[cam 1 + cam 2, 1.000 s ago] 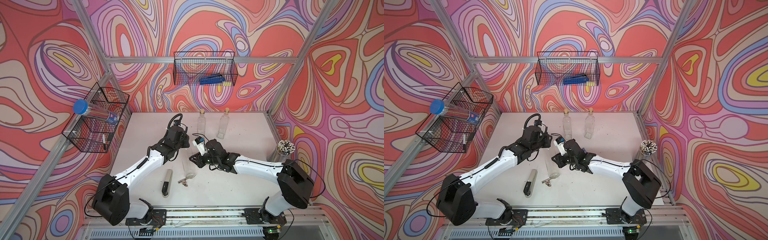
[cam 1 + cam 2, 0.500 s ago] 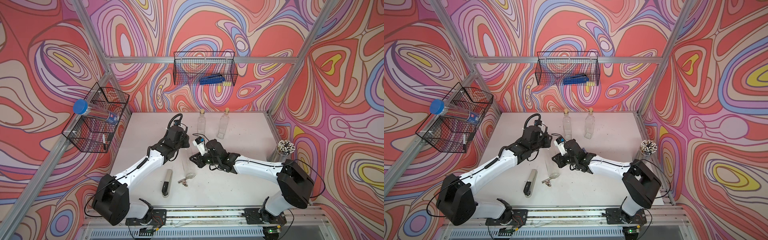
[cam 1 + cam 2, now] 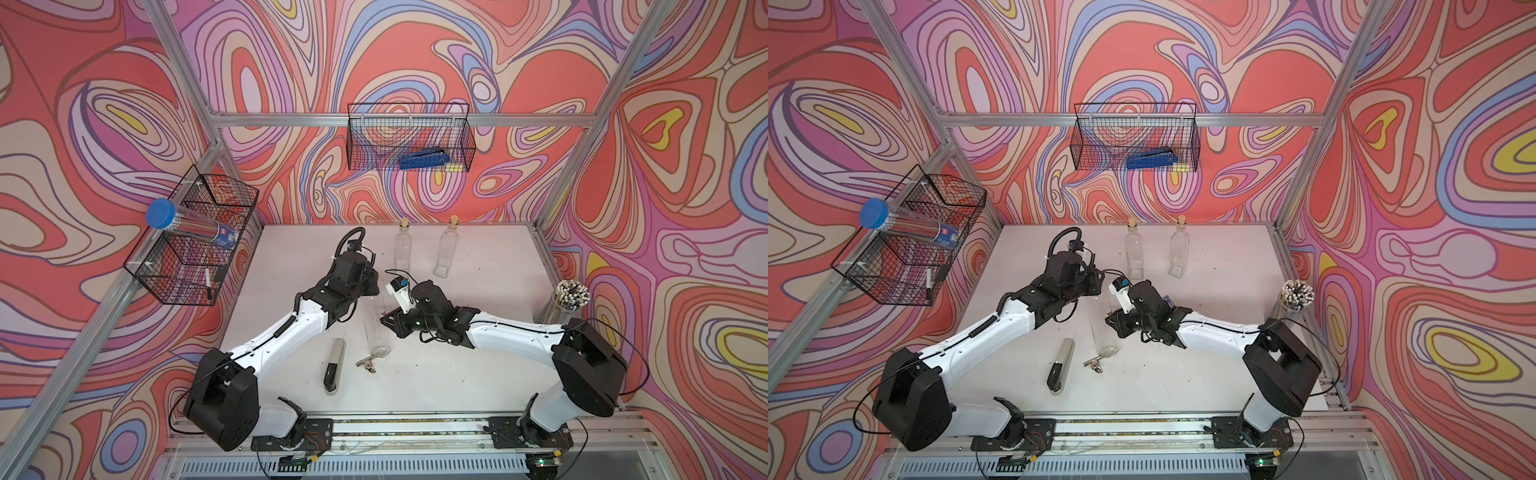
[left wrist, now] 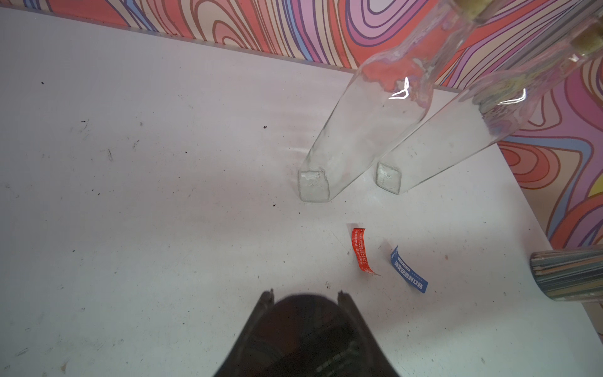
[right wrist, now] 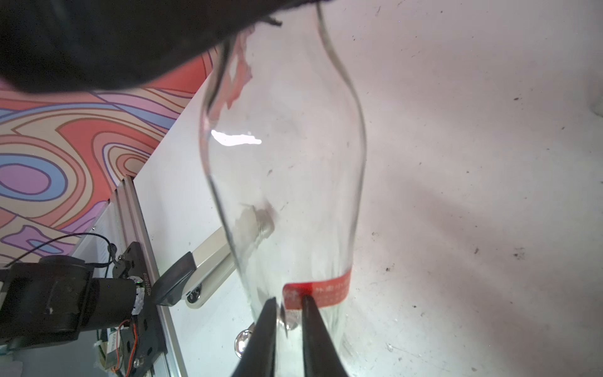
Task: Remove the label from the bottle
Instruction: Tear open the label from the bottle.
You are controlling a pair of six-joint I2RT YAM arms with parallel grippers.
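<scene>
A clear glass bottle (image 3: 376, 332) stands slightly tilted on the white table between my arms in both top views. My left gripper (image 3: 371, 287) is at its top, shut on the neck; the left wrist view shows a dark round top between the fingers (image 4: 267, 295). A red label (image 5: 328, 290) wraps the bottle (image 5: 284, 163) around its middle. My right gripper (image 5: 288, 298) is at the label's loose end, its jaws a thin gap apart with that end between them. Whether the pads pinch it does not show.
Two corked clear bottles (image 3: 403, 249) (image 3: 448, 249) stand at the back. A loose red strip (image 4: 362, 249) and a blue strip (image 4: 408, 271) lie on the table. A folding tool (image 3: 334, 365) and a metal clip (image 3: 368, 362) lie beside the bottle's base. A cup of sticks (image 3: 569, 295) stands right.
The right gripper's jaws have narrowed at the label's end. Both arms and the bottle stay where they were.
</scene>
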